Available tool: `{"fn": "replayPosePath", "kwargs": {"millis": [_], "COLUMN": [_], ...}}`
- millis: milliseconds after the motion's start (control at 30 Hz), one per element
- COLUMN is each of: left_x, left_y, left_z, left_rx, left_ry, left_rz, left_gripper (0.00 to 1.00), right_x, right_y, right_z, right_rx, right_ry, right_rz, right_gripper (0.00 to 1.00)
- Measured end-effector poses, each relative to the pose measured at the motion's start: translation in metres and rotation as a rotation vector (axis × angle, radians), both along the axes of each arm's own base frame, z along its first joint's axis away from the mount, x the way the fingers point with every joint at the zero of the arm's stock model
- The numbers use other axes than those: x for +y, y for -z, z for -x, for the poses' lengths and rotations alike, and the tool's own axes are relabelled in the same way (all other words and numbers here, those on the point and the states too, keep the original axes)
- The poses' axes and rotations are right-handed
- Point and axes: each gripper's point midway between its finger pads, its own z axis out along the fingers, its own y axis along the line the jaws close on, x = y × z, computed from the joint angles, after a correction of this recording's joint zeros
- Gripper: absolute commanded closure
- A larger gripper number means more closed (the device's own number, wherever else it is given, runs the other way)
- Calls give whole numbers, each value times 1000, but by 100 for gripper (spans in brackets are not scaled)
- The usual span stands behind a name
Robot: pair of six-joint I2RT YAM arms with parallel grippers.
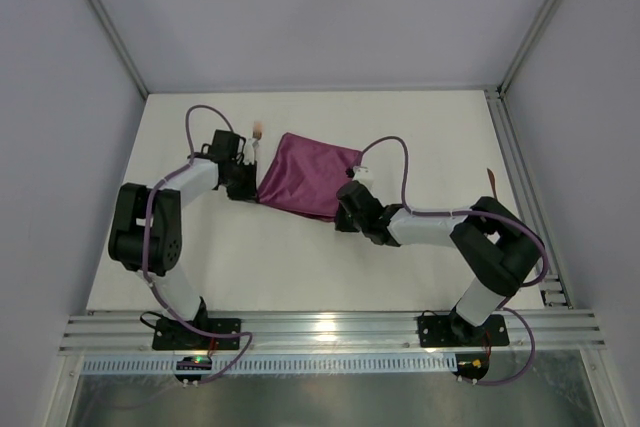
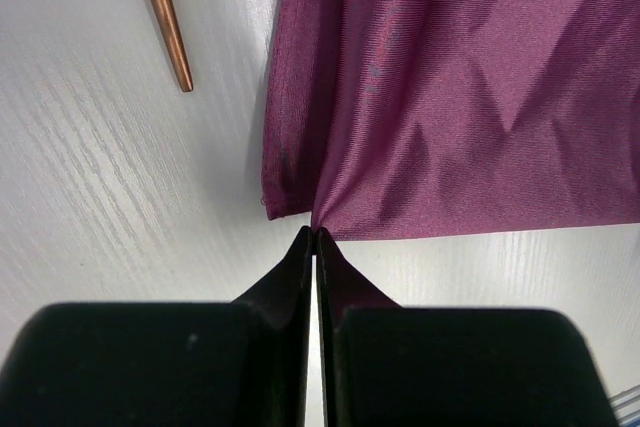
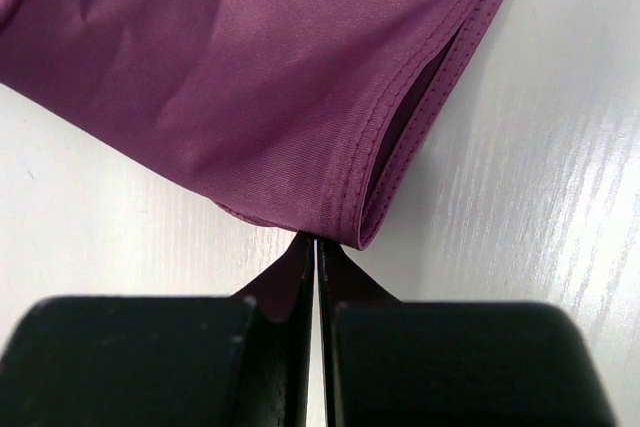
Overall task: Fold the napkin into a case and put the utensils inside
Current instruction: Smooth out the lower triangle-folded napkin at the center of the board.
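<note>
The magenta napkin lies folded over on the white table, creased, with a doubled hem showing in the right wrist view. My left gripper is shut on the napkin's near-left corner; the cloth puckers to a point at its tips. My right gripper is shut on the folded near-right corner, tips at the hem. One copper utensil, a fork, lies just left of the napkin's far corner; its handle shows in the left wrist view. A second utensil lies far right.
Grey walls close in the table on three sides. A metal rail runs along the right edge beside the far-right utensil, and another rail crosses the front by the arm bases. Bare white table lies in front of the napkin.
</note>
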Motion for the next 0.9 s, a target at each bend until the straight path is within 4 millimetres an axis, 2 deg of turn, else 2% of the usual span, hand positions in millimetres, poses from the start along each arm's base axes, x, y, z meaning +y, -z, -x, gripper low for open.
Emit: {"fn": "replayPosePath", "kwargs": {"millis": [167,300,333,500,600,700,767,833,900], "left_x": [1,3,6,14,14,8,-5,-24,-37], "left_y": [5,6,6,1,-17,-40,-50,-52,-44], "left_z": [1,0,0,-4,-6,-8,-5,2,16], "left_rx": [9,7,4,-23,-84,-180,-251,-315,-361], "left_ry": [9,15,17,29,76,181,310,461,617], "left_rz": [-7,-14,-21,-34,-41,-64,-97,-129,-164], "left_gripper": [100,77,75,73,73,71,68,64,62], "right_x": [2,-4,-6,-6,-5,-4,-3,-2,-2], "right_y": [1,4,6,6,6,6,6,6,6], "right_z": [3,5,5,5,6,6,6,6,7], "right_rx": [-2,0,5,3,4,7,9,11,13], "right_ry": [-61,-105,-111,-143,-157,-166,-170,-172,-174], "right_rz": [16,58,69,79,81,80,78,77,76], "right_gripper": [97,97,97,97,97,97,97,97,97]}}
